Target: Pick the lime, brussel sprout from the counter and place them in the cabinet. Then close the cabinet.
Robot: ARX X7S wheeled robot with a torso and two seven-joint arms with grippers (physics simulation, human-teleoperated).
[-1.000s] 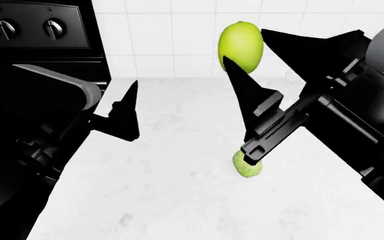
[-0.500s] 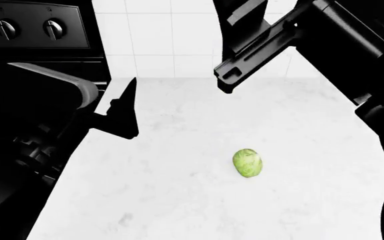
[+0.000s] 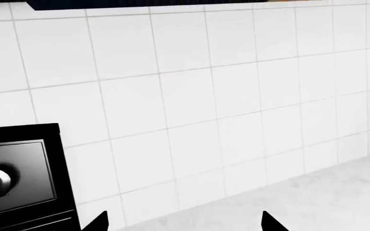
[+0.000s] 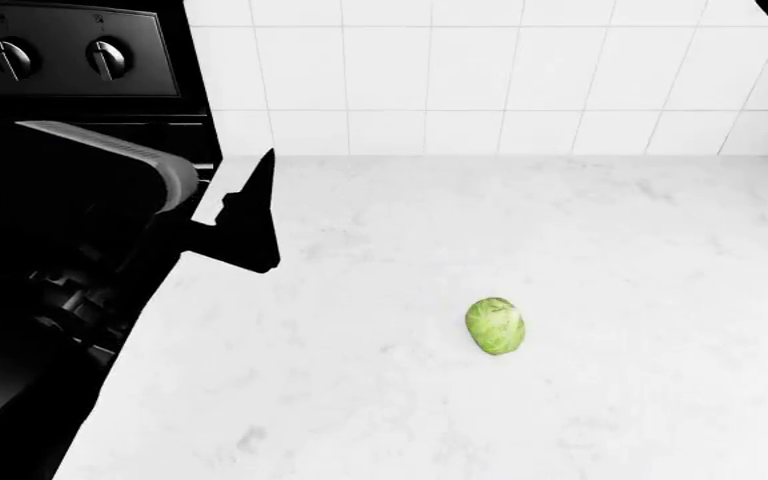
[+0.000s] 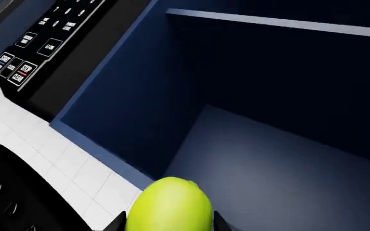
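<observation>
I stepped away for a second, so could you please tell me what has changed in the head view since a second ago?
The right arm lifted the lime up out of the head view; the right tool now holds it before the open blue cabinet. The brussel sprout stayed put on the counter, uncovered once the arm rose. The left tool stayed where it was.

The broad white marble-look table, faintly veined in grey, runs back to a wall of white square tiles along its far edge. Its left edge meets a black cooker. One thing lies directly on it: a small pale green, leafy-veined brussel sprout, resting on its own right of the middle, well clear of the far edge and the left edge. A strip of the same white top shows in the left wrist view, below the tiles.
</observation>
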